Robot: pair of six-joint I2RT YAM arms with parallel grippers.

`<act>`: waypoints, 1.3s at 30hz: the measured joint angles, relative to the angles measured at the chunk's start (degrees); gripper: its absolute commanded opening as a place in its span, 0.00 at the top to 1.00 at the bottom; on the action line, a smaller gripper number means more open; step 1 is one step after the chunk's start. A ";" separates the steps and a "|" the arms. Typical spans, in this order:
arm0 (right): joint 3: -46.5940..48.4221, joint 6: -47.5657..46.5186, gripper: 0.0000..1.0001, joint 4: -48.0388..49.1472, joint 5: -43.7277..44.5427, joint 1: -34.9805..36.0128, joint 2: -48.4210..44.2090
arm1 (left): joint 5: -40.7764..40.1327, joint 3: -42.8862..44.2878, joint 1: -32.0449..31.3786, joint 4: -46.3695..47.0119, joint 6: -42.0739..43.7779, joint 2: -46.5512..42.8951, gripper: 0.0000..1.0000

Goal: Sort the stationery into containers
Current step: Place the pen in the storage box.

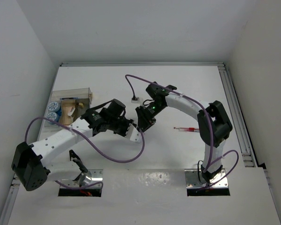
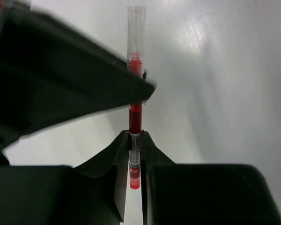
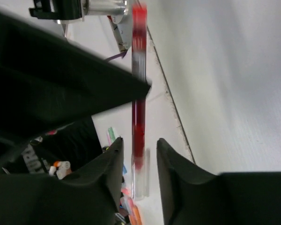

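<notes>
White tabletop point(image 1: 178, 84) and plain white walls are seen around both arms. At far left, a clear box point(image 1: 86, 92) is set on the table, with two blue-white rolls point(image 1: 52, 111) at its left end. Near the middle, a red pen point(image 2: 135, 117) is clamped between the narrow fingers of the left gripper point(image 2: 135, 140). The same pen is flanked by the right gripper point(image 3: 139, 145), whose jaws are parted, with slim gaps visible on both sides. Further right, a second red pen point(image 1: 189, 128) is seen lying on the table.
</notes>
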 measured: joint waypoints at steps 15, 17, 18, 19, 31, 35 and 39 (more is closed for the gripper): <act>-1.92 -0.24 0.47 0.52 5.64 -17.49 -0.68 | 0.44 15.50 41.92 -4.33 4.87 18.03 1.00; -4.13 -0.59 0.47 1.11 6.75 -20.41 -1.16 | -0.17 23.15 47.32 -5.68 9.51 23.71 1.00; -5.51 -0.90 0.47 1.33 7.30 -21.40 -1.49 | -0.83 26.69 49.55 -6.60 11.93 26.43 1.00; -6.73 -1.20 0.47 1.42 7.72 -21.94 -1.88 | -1.53 30.27 51.41 -7.72 14.32 29.00 1.00; -10.80 -8.68 0.47 0.33 14.99 -22.93 -4.87 | -8.83 38.23 61.92 -2.34 29.92 40.92 0.98; -9.03 -10.69 0.47 -1.05 16.79 -24.55 -4.87 | -9.18 38.58 61.94 -2.10 31.30 43.54 0.98; -8.20 -12.22 0.47 -1.97 18.38 -26.62 -4.87 | -9.18 37.81 61.94 -1.68 31.80 43.74 0.94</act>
